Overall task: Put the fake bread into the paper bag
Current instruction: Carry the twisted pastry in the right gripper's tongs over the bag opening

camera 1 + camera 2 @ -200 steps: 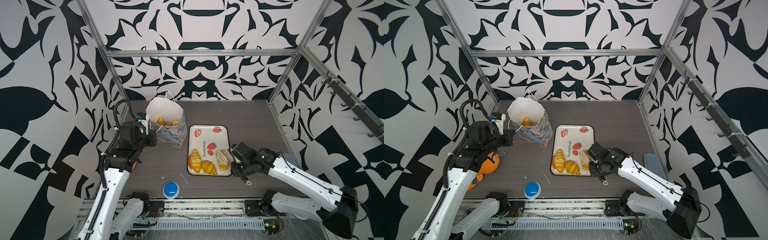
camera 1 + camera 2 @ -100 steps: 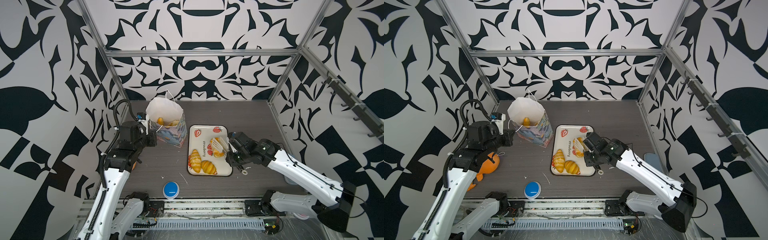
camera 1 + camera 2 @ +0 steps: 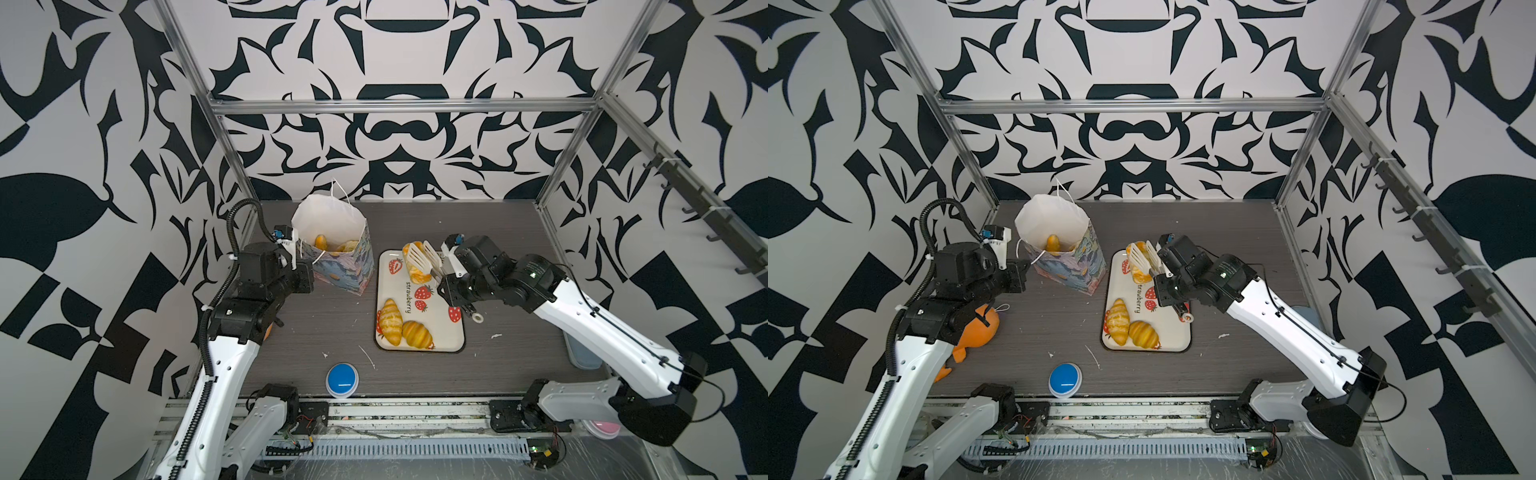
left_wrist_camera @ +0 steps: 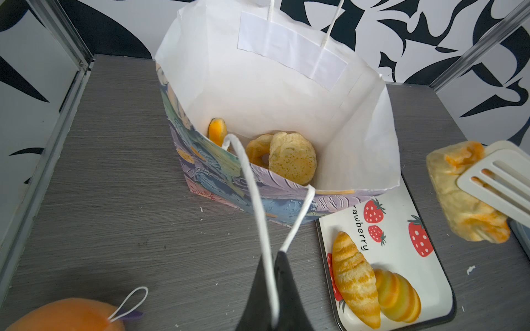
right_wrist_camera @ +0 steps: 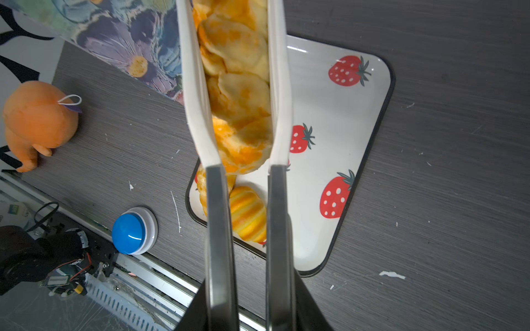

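Dark grey table between black-and-white patterned walls: the left tool is clamping the paper bag by its cord handle, while the right tool, closed on white tongs, is holding a plaited fake bread above the strawberry tray near the bag, ideally clearing the rim before loosening

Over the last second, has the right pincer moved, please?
Yes: the right pincer, tongs gripping a pastry, moved from the tray's near end to its far end.
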Controlling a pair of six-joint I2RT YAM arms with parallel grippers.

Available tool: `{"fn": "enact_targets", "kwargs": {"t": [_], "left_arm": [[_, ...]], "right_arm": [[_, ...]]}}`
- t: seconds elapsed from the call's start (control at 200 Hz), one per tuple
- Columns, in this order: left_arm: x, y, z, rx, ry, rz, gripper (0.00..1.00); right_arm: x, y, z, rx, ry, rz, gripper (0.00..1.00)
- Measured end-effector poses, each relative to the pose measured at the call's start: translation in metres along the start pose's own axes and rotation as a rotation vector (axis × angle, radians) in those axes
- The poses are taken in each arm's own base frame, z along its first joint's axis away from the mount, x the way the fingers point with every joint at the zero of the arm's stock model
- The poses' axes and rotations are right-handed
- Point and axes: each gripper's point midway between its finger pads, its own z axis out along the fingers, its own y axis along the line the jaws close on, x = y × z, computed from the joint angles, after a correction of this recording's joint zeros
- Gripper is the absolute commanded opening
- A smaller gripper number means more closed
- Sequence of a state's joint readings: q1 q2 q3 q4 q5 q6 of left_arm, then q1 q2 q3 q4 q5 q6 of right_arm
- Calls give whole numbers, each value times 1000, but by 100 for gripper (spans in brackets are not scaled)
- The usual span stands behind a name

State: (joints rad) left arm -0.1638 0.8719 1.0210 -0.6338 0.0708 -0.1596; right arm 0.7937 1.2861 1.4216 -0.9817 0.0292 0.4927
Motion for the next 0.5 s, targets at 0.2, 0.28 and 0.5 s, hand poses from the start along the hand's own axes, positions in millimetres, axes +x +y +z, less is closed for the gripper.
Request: {"fn": "enact_targets", "kwargs": {"t": [0.2, 0.28, 0.5], "left_arm": [[0, 0, 0, 1, -1, 0, 5], [0, 0, 0, 0, -1, 0, 5], [0, 0, 0, 0, -1, 0, 5]], "right_arm": [[-29, 20, -11, -57, -57, -7, 36], [-41, 29, -14, -85, -74, -12, 36], [-66, 56, -18, -173, -102, -26, 36]]}}
